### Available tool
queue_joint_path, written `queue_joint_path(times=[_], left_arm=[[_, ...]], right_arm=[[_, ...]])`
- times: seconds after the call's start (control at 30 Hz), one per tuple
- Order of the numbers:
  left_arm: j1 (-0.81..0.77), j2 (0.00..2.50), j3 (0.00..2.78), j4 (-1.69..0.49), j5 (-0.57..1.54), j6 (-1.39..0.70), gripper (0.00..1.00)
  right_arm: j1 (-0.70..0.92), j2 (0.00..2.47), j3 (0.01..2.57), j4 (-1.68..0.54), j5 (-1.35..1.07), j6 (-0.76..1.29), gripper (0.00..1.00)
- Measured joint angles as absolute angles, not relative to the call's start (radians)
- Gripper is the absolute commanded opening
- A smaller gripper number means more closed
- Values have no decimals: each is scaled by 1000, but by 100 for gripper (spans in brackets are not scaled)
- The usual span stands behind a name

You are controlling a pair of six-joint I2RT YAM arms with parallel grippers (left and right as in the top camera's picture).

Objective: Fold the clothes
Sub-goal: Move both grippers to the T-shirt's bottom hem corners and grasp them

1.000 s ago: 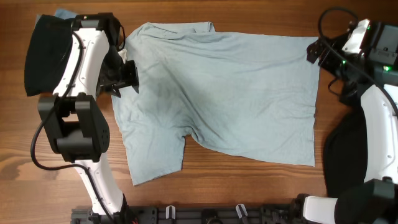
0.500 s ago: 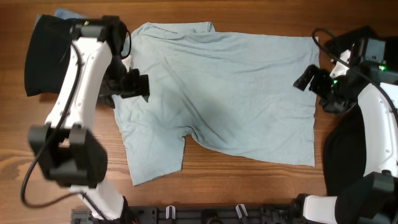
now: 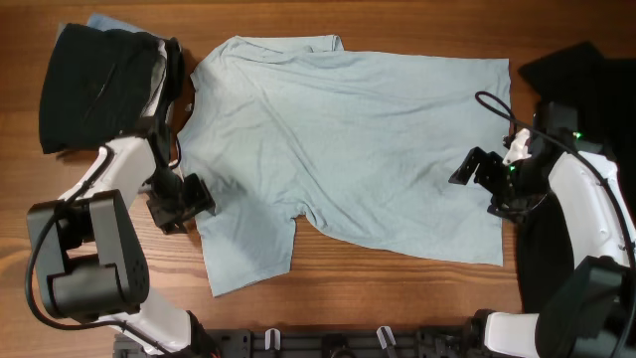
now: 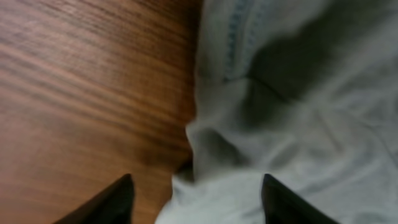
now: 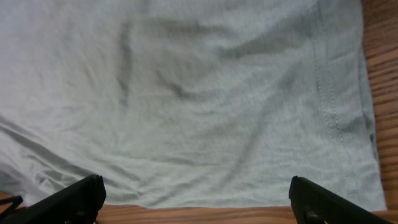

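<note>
The pale light-blue T-shirt (image 3: 368,139) lies spread flat on the wooden table, collar at the upper left and hem at the right. My left gripper (image 3: 197,197) is open at the shirt's left edge, just above the lower sleeve. In the left wrist view the open fingers (image 4: 199,199) straddle the shirt's edge (image 4: 280,93), one over wood and one over cloth. My right gripper (image 3: 467,169) is open and hovers over the shirt near the hem. In the right wrist view its wide-open fingers (image 5: 196,193) frame the cloth (image 5: 186,93) and a strip of wood.
A black garment (image 3: 89,85) lies at the upper left with a bit of blue cloth (image 3: 99,20) under it. More black cloth lies at the upper right (image 3: 581,70) and the lower right (image 3: 552,259). Bare wood (image 3: 397,288) runs along the front.
My left gripper moved down from beside the collar to the shirt's edge by the lower sleeve. My right gripper moved down and left from the upper right corner to over the hem area.
</note>
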State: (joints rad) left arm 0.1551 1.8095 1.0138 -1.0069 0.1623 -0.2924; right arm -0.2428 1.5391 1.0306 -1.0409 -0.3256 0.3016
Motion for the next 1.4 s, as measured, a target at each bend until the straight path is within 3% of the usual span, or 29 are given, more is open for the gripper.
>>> queue_joint_path(times=[0.1,0.17,0.2,0.27,1.23,1.33,1.4], left_arm=[[159,1803,984,-982,177,-292,55],[159,1796,975,-970,181,-295,45],[159,1791,969,-963,182,-297,36],[159,1782,957,-947,185,-300,4],[368,1709,963,-891,112,-358,4],[368,1709,963,-889,106,-358,18],[368,1709,963,-892,126,-347,41]], right_arm=[[-243,1539,995,-1021,-326,302,100],[-243,1539,975,-1009,-326,302,100],[-243,1539,965,-1008,-326,302,100],[-243,1539,947,-1008,-326,303,100],[-259,1539,780,-1003,-269,532,99],[-259,1539,779,-1026,-268,548,99],[-259,1539,772,-1021,-257,575,99]])
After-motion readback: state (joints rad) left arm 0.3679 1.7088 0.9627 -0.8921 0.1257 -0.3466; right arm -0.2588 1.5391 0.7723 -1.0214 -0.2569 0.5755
